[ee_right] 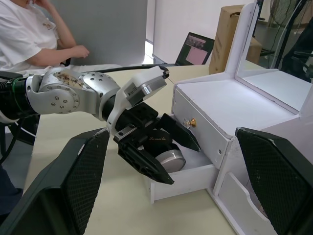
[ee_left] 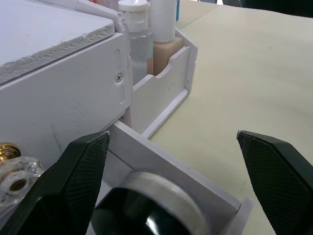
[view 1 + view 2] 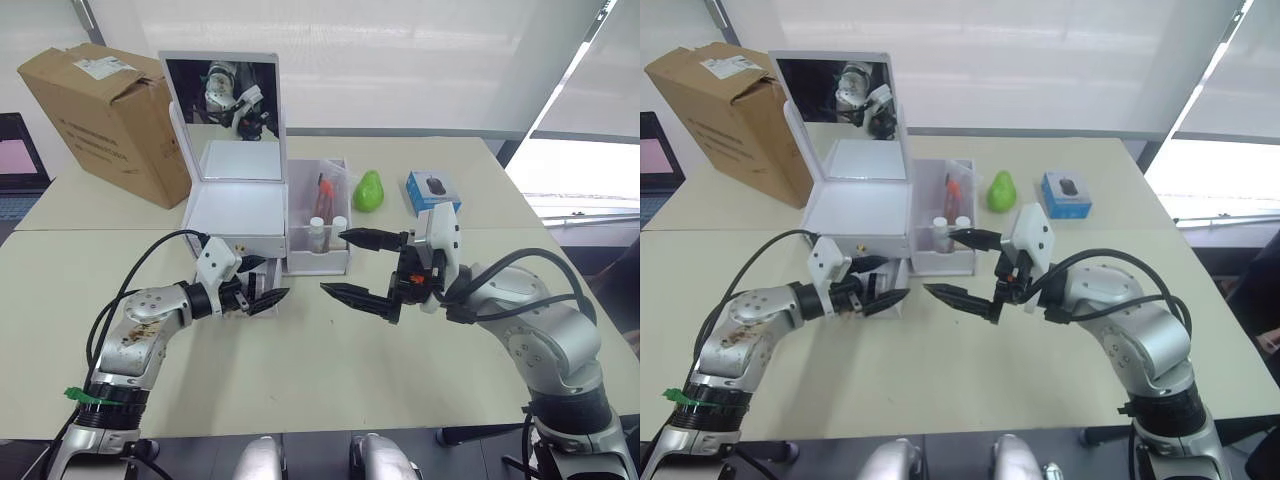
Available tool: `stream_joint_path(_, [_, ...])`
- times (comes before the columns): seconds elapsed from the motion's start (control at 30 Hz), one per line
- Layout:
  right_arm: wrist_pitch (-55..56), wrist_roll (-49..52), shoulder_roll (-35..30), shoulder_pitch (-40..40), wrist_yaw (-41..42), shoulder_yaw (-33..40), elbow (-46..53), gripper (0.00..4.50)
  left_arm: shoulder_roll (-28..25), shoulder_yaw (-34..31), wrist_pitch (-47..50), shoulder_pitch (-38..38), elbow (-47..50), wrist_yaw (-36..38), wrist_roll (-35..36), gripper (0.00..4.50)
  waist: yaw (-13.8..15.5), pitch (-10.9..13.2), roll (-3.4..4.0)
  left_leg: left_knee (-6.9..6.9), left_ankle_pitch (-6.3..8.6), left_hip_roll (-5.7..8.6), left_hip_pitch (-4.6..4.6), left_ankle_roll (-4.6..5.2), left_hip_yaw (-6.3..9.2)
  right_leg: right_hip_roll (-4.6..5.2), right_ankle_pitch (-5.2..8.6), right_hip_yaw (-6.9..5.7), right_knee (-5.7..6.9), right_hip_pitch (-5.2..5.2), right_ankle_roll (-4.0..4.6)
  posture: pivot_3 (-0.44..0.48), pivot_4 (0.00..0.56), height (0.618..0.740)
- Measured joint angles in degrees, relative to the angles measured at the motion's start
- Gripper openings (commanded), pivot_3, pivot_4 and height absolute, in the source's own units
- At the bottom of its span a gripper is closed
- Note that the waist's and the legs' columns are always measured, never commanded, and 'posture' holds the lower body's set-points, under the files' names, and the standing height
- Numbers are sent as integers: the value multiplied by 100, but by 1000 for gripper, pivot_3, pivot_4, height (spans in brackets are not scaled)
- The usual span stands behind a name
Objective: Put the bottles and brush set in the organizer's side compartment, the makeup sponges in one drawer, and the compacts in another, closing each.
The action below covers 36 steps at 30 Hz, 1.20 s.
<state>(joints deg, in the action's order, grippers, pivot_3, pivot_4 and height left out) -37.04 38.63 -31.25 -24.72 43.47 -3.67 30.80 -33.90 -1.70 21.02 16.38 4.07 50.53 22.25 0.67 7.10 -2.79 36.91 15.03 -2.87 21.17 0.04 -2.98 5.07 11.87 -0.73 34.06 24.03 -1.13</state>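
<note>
The white mirrored organizer (image 3: 235,215) stands mid-table with its lower drawer (image 1: 186,178) pulled out. A round black compact (image 1: 164,154) lies in that drawer between the spread fingers of my left gripper (image 3: 272,280), which is open; a gap shows beside the compact (image 2: 146,205). The upper drawer with the gold knob (image 1: 191,122) is shut. Two bottles (image 3: 317,230) and the reddish brush set (image 3: 325,190) stand in the side compartment (image 3: 318,262). My right gripper (image 3: 332,262) hangs open and empty over the table just in front of that compartment. A green pear sits behind it.
A cardboard box (image 3: 105,120) stands at the far left beside the organizer. A small blue box (image 3: 433,190) lies at the far right of the pear. A person (image 1: 29,34) sits beyond the table on my left, near a laptop (image 1: 195,49).
</note>
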Motion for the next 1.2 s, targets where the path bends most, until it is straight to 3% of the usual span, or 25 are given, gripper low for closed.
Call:
stream_joint_path(0.4, [1,-2,53,49,-34,3,-2,4500,-677,-1655,1214,-847,795,-53,1301,4477,17,14,18,0,0,-1,0,0,0,4,9,-3,-3,0,11,0,150,740])
stream_joint_path(0.53, [1,0,81,115,-57,3,7,4500,-940,-1978,1285,-986,797,-48,1381,4477,13,19,26,0,0,0,-2,0,1,3,9,-3,-2,0,11,0,150,740])
stream_joint_path(0.87, [0,0,135,210,-184,3,65,4500,-950,-1467,1469,-885,874,16,1383,4477,16,21,29,0,0,0,0,-1,1,1,9,-2,-1,1,12,0,150,740])
stream_joint_path(1.03, [0,0,156,240,-248,-1,105,4500,-1215,-1110,1665,-388,656,325,1375,4477,11,22,27,0,0,2,-1,0,0,1,9,0,0,0,12,0,150,740])
stream_joint_path(1.2, [1,-3,275,222,-270,-35,86,4500,-1737,-429,1787,904,-587,1529,1277,4477,11,21,25,0,-1,3,0,0,7,-12,10,2,-2,1,14,0,150,740])
